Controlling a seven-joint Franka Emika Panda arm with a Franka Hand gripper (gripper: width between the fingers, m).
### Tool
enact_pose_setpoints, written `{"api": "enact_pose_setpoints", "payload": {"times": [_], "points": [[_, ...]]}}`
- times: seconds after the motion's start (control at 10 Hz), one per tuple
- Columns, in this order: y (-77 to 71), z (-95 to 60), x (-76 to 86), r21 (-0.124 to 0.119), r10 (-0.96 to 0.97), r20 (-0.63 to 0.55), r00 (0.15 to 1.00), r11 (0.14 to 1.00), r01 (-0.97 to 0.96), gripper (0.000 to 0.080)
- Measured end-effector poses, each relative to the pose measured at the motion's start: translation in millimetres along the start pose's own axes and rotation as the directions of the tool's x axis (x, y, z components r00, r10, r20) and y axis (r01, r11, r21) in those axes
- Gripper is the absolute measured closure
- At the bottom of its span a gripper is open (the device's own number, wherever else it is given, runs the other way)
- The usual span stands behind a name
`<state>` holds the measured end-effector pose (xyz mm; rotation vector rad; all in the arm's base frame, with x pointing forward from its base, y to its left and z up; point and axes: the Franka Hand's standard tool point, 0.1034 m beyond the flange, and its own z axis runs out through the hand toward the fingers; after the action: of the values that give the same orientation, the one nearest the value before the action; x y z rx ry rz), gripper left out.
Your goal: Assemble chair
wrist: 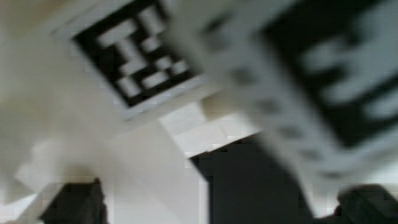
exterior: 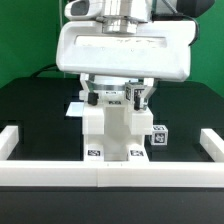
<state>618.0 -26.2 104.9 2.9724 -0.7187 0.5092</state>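
White blocky chair (exterior: 112, 128) stands upright, black-and-white tagged.

A black table (exterior: 30, 110) spreads beneath and around the end effector. A white rail (exterior: 110, 176) borders it on the near side, below the end effector, with upturned ends at both sides. Behind the end effector hangs a green backdrop (exterior: 25, 40). Lighting is bright and even.

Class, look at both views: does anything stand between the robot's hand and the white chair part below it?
Nothing visible does. The hand hangs open right above the white chair part, which stands against the white rail; the wrist view shows its tags close up.
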Motion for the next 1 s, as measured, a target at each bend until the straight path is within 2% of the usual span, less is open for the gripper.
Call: {"api": "enact_pose_setpoints", "payload": {"times": [0.2,0.7,0.8,1.0], "points": [[-11.1,-6.2,-1.6,0.008,0.012,0.012,1.0,1.0,-0.012,0.0151],[-22.9,-21.6,-1.4,0.036,0.014,0.004,1.0,0.999,-0.015,0.0151],[-28.0,-27.6,-2.2,0.046,0.037,0.011,0.999,0.998,-0.038,0.0151],[-49.9,-42.1,-6.1,0.073,0.103,0.032,0.994,0.992,-0.105,0.0151]]}}
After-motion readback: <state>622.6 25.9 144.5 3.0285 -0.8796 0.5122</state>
